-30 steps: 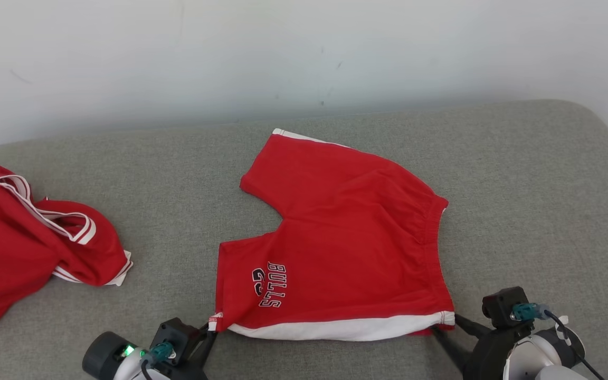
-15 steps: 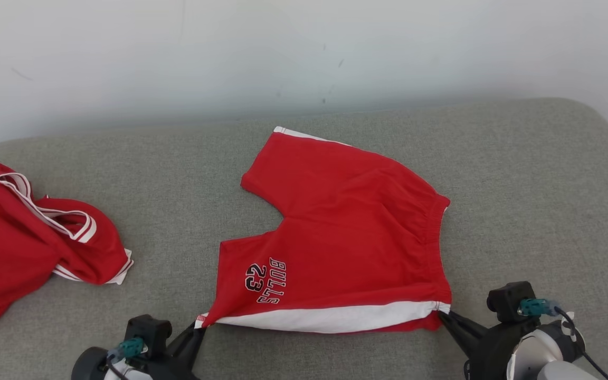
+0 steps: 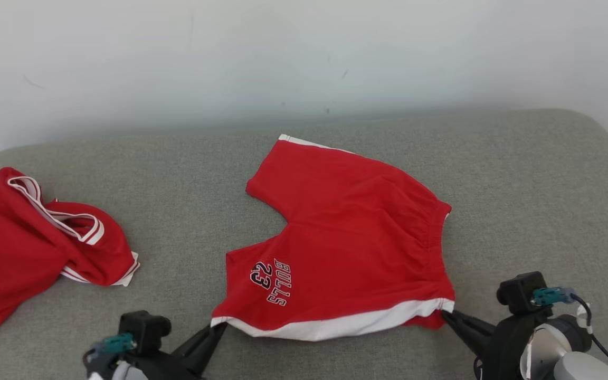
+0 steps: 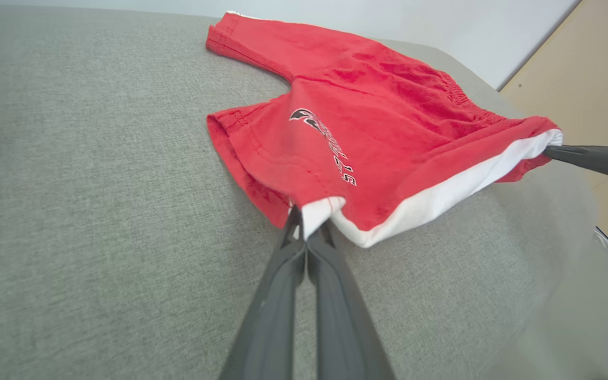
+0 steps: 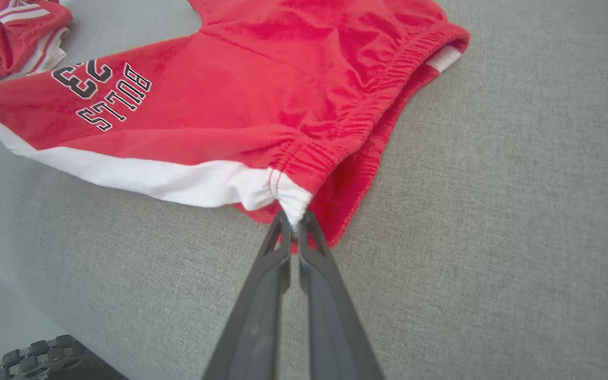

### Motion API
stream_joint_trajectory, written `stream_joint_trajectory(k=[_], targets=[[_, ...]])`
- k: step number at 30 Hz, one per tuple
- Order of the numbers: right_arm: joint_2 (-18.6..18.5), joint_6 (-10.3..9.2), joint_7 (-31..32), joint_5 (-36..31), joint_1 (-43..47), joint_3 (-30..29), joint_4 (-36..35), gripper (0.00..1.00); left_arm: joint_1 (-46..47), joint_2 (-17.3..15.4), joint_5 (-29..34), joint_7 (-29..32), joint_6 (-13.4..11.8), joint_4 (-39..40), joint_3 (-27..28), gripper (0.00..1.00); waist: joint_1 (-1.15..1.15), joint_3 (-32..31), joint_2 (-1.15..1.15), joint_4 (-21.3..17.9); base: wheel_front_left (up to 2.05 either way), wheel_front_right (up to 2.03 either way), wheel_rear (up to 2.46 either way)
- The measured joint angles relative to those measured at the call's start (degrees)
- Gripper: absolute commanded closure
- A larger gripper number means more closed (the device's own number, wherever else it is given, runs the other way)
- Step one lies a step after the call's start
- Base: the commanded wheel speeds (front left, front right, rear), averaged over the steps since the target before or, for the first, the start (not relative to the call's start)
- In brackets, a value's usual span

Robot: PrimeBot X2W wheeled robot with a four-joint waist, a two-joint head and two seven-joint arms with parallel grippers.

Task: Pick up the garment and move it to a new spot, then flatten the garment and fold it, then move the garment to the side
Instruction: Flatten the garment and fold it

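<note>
Two pinches on the red shorts [image 3: 346,237]: left gripper [image 3: 218,328] clamps the hem corner, right gripper [image 3: 445,315] the waistband.
You can read "BULLS 23" on the leg.

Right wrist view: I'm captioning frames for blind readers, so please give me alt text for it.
The right gripper is shut on the white-striped waistband corner of red shorts printed BULLS 23, spread on a grey cushion. Another red garment lies at the upper left.
</note>
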State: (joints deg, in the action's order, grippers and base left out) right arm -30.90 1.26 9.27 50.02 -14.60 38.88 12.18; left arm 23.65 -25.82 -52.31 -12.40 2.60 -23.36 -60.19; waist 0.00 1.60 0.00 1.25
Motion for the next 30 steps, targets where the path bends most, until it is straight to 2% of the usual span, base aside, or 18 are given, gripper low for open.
stream_joint_trajectory(k=[4, 7, 10, 13, 16, 18, 19, 20, 22, 25, 28, 30], targets=[[0.46, 0.85, 4.44, 2.23, -2.22, 0.55, -0.38, 1.0, 1.13, -1.53, -4.14, 2.66, 2.57, 0.98, 2.34, 1.0, 0.0, 1.27, 0.0, -0.08, 0.0, 0.0, 0.0], [1.33, 1.3, 9.76, 2.53, -8.9, 1.25, 1.05, 1.0, 6.19, -2.64, -6.35, 7.0, 3.6, 0.79, 3.11, 1.0, 0.0, 2.9, 0.0, -0.2, 0.0, 0.0, 0.0], [3.92, 1.23, 16.83, 3.59, -19.37, 1.32, 5.15, 1.0, 14.6, -3.5, -9.17, 13.29, 4.54, -0.46, 4.44, 1.0, 0.01, 4.9, 0.01, -0.39, 0.0, 0.0, 0.0], [6.98, -0.62, 21.82, 2.68, -34.71, -0.42, 10.87, 1.0, 26.64, -3.44, -10.63, 18.02, 4.48, -3.83, 8.39, 1.0, 0.01, 7.1, 0.01, -0.63, 0.0, 0.0, 0.0], [10.68, -1.67, 19.65, -2.75, -49.51, -7.33, 13.93, 1.0, 41.66, -0.7, -12.35, 17.16, 4.39, -7.43, 16.56, 1.0, 0.02, 9.41, 0.01, -0.82, 0.0, 0.0, 0.0], [12.46, -1.9, 15.19, -6.47, -57.29, -9.43, 15.47, 1.0, 49.74, 1.63, -13.41, 13.96, 3.35, -8.57, 21.31, 1.0, 0.01, 11.0, 0.01, -0.87, 0.0, 0.0, 0.0], [13.44, -2.34, 13.0, -6.23, -60.97, -9.71, 16.83, 1.0, 52.15, 2.26, -13.54, 12.69, 3.31, -8.55, 22.99, 1.0, 0.01, 11.82, 0.0, -0.86, 0.0, 0.0, 0.0], [13.79, -2.0, 11.11, -6.11, -63.64, -9.51, 17.16, 1.0, 53.16, 2.77, -14.21, 11.74, 3.52, -8.16, 24.16, 1.0, 0.01, 12.63, 0.0, -0.83, 0.0, 0.0, 0.0], [13.71, 0.32, 7.79, -6.87, -65.36, -8.62, 15.72, 1.0, 52.22, 3.23, -14.99, 10.79, 3.54, -7.09, 24.29, 1.0, 0.0, 14.28, 0.0, -0.7, 0.0, 0.0, 0.0], [14.72, 3.05, 5.11, -6.73, -60.52, -6.38, 14.24, 1.0, 44.78, 1.77, -16.66, 10.79, 4.05, -4.6, 22.73, 1.0, 0.01, 16.77, 0.01, -0.38, 0.0, 0.0, 0.0], [15.35, 4.53, 2.88, -5.39, -51.63, -4.16, 17.4, 1.0, 36.18, -0.79, -16.77, 10.82, 4.49, -6.54, 19.96, 1.0, 0.02, 19.0, 0.02, -0.09, 0.0, 0.0, 0.0], [15.06, 4.79, 1.16, -4.9, -45.28, -3.56, 18.0, 1.0, 31.12, -1.92, -16.94, 11.05, 4.49, -7.19, 18.24, 1.0, 0.03, 20.05, 0.02, 0.04, 0.0, 0.0, 0.0]])
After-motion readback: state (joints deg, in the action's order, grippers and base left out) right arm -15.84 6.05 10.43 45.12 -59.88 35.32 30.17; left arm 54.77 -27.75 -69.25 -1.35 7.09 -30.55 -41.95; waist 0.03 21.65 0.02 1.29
